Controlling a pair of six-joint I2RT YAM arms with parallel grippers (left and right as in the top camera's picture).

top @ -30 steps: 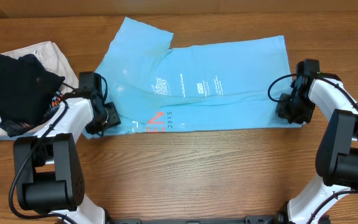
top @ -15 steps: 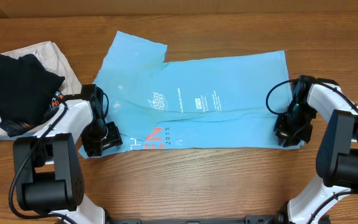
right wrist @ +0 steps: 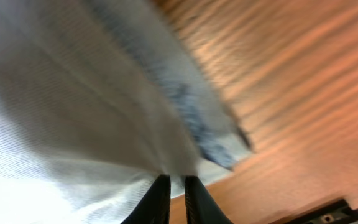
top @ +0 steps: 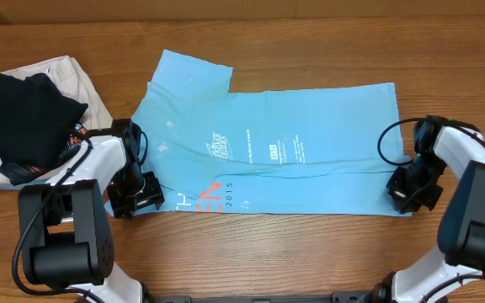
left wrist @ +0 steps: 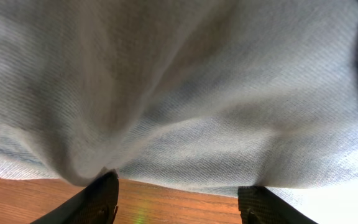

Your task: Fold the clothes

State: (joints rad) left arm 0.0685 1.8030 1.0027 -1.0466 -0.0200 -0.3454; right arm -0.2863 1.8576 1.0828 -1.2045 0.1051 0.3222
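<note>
- The left arm point(top: 91, 164) and right arm point(top: 460, 150) are built from white, rounded shell links.
- Bulky black cylindrical joint housings point(top: 57, 240) join those links.
- Thin black cables point(top: 381, 141) loop beside both forearms.
- The left tool point(left wrist: 179, 205) has two black, wedge-shaped fingers point(left wrist: 98, 199) with a dull sheen.
- The right tool point(right wrist: 176, 200) has slim, dark, tapering fingers.
</note>
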